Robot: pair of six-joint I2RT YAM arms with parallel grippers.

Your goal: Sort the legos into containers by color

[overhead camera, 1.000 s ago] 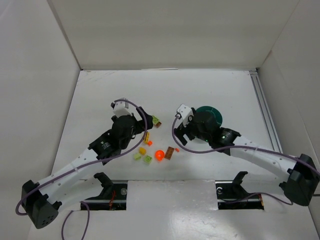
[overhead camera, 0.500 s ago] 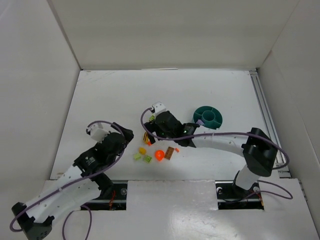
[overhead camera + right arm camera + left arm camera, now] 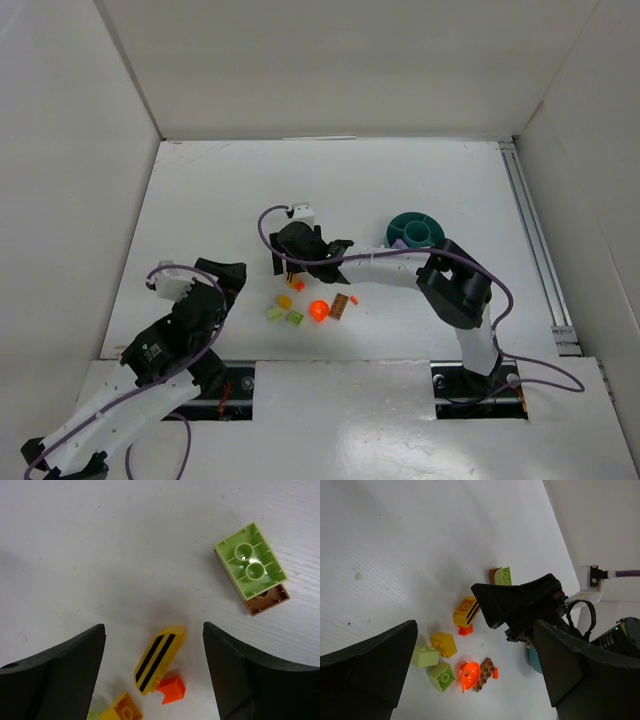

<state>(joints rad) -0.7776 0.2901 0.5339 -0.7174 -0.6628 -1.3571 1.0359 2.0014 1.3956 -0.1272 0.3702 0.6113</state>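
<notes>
My right claw (image 3: 153, 629) hangs fingers apart and empty over the yellow striped lego (image 3: 160, 657), which lies on the table (image 3: 75, 540) between the two tips. I judge it a light, hard, slick bit of plastic, likely to squirt out if pinched on its rounded end, so I would close across its long flat sides. A small orange brick (image 3: 171, 689) touches its lower end and may drag along. A lime brick stacked on a brown one (image 3: 252, 565) lies apart, up and to the right. The teal bowl (image 3: 392, 232) sits well off beside the right arm. My left claw (image 3: 222, 275) is spread wide, holding nothing.
</notes>
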